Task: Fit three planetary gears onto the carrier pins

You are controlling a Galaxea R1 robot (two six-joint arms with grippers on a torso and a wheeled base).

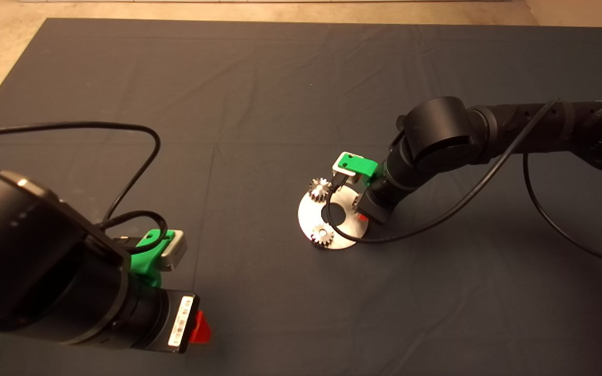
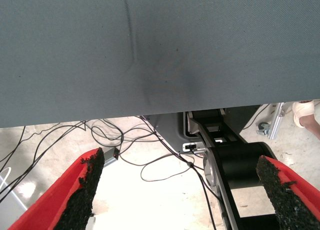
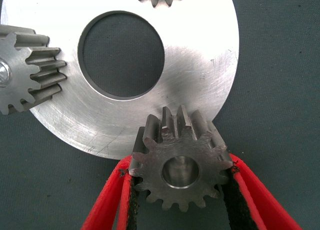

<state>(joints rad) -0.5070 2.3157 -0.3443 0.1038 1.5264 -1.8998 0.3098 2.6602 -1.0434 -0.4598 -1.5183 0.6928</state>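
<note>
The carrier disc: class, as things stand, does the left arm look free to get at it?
Probably not easily. The left gripper waits open at the mat's near left, while the right gripper, shut on the third gear, sits at the disc.

Two seated gears (image 1: 321,189) crowd the disc (image 1: 344,230), surrounding mat (image 1: 259,104) open

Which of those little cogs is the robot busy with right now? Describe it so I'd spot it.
Find the shiny round disc on the dark mat. At its edge nearest the right arm, one gear sits between the right gripper's red fingers. The other two gears stand on the disc untouched.
</note>
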